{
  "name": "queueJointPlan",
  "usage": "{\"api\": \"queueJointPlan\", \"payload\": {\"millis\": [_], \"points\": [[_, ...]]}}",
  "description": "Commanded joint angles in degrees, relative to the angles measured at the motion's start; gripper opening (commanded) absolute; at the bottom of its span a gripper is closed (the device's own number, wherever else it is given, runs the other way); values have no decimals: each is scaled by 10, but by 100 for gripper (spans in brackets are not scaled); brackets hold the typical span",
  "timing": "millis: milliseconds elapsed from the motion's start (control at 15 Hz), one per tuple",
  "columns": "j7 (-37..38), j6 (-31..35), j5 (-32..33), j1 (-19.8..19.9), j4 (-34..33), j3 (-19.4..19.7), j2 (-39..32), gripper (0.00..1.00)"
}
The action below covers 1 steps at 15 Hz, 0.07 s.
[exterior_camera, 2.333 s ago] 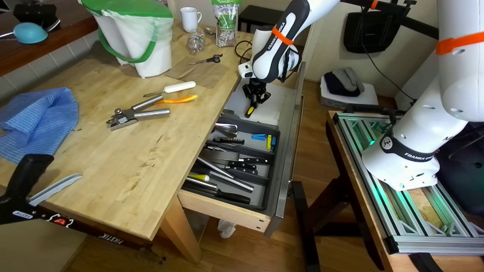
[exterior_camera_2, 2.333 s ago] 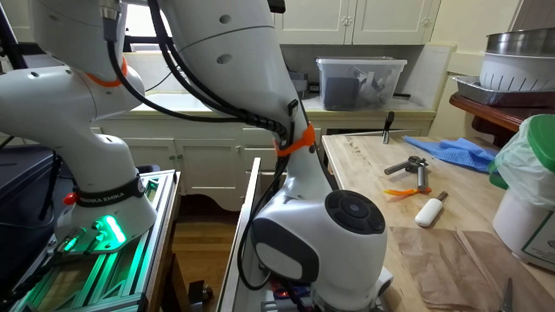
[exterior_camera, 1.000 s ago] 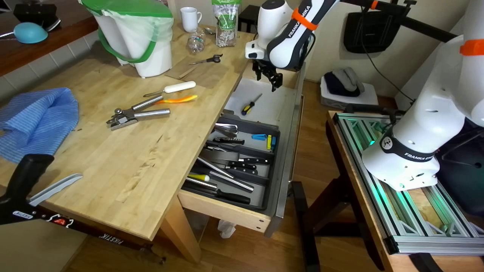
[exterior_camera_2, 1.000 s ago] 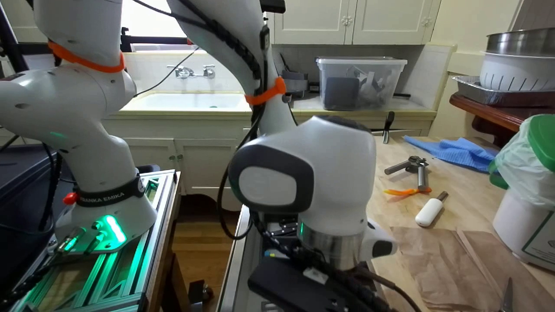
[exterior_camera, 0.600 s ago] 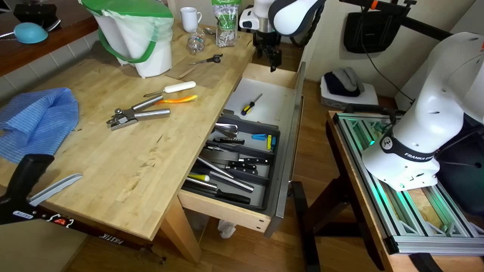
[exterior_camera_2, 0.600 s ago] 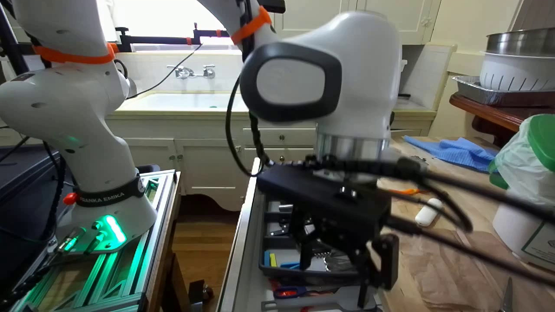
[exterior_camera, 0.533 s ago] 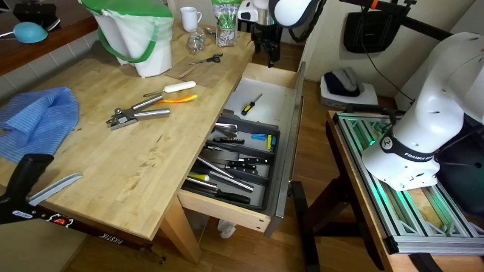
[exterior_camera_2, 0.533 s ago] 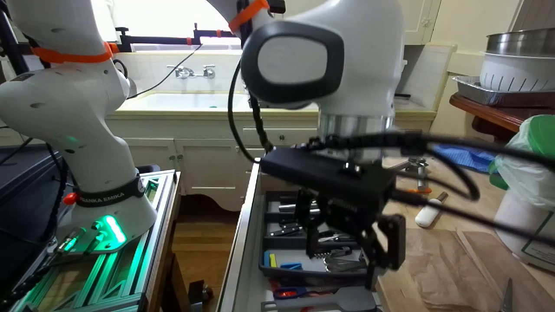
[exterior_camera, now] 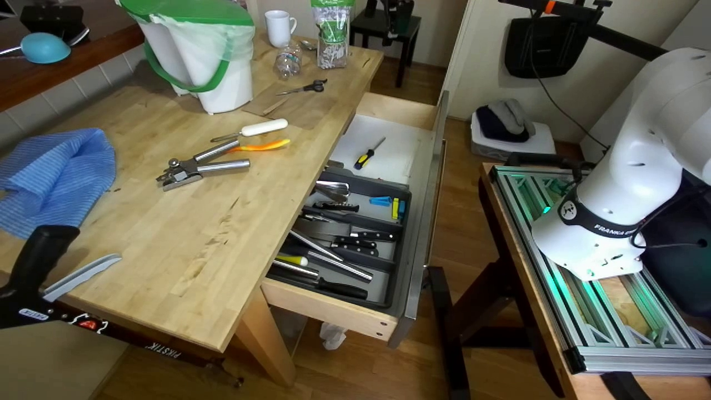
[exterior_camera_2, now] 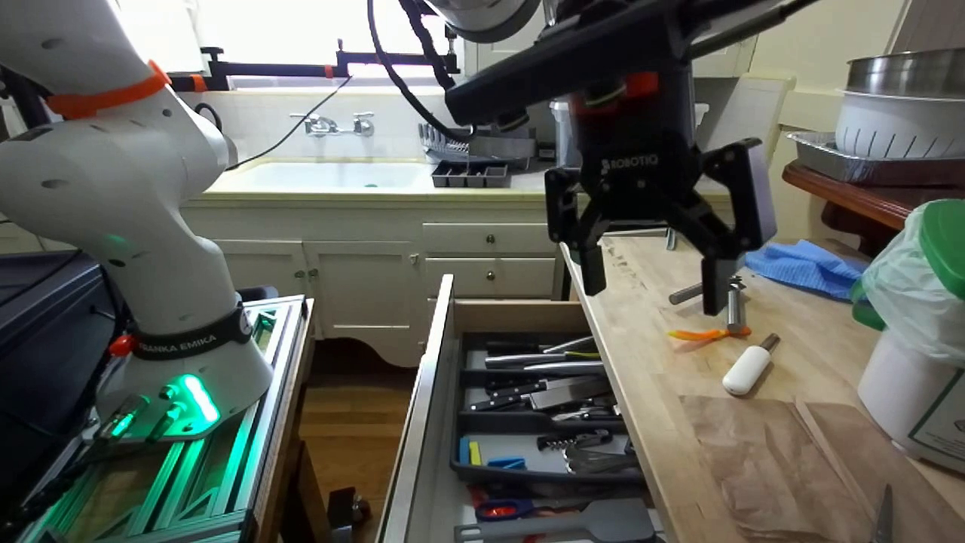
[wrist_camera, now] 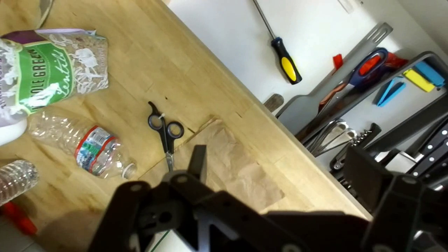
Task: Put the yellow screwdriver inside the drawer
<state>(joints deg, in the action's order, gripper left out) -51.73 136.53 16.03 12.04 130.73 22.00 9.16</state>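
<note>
The yellow screwdriver point(exterior_camera: 364, 159), with its yellow-and-black handle and thin metal shaft, lies flat on the white floor of the drawer point(exterior_camera: 333, 312), beyond the black divided tray. In the wrist view the same screwdriver point(wrist_camera: 287, 63) shows near the top, well away from the fingers. The drawer stands pulled out beside the tabletop. High above the bench, my gripper point(exterior_camera_2: 653, 283) has its fingers wide apart with nothing between them. Only part of the gripper shows at the top of an exterior view, in front of a dark stool.
The bench top point(exterior_camera: 194, 266) holds grey metal pliers point(exterior_camera: 203, 165), an orange-handled tool point(exterior_camera: 261, 146), a white-handled tool point(exterior_camera: 264, 128), scissors point(wrist_camera: 164, 131), a plastic bottle point(wrist_camera: 96, 150) and a lentil bag point(wrist_camera: 52, 70). A white bucket point(exterior_camera: 225, 83) stands behind. Knives fill the tray point(exterior_camera: 402, 250).
Earlier my gripper was down in the drawer at the screwdriver's handle. It has since risen high above, away from the drawer; the screwdriver stays lying on the drawer floor.
</note>
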Motion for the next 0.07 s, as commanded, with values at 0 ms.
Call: {"api": "queueJointPlan", "payload": {"millis": [0], "points": [[-2, 0, -3, 13, -1, -13, -9, 100]]}}
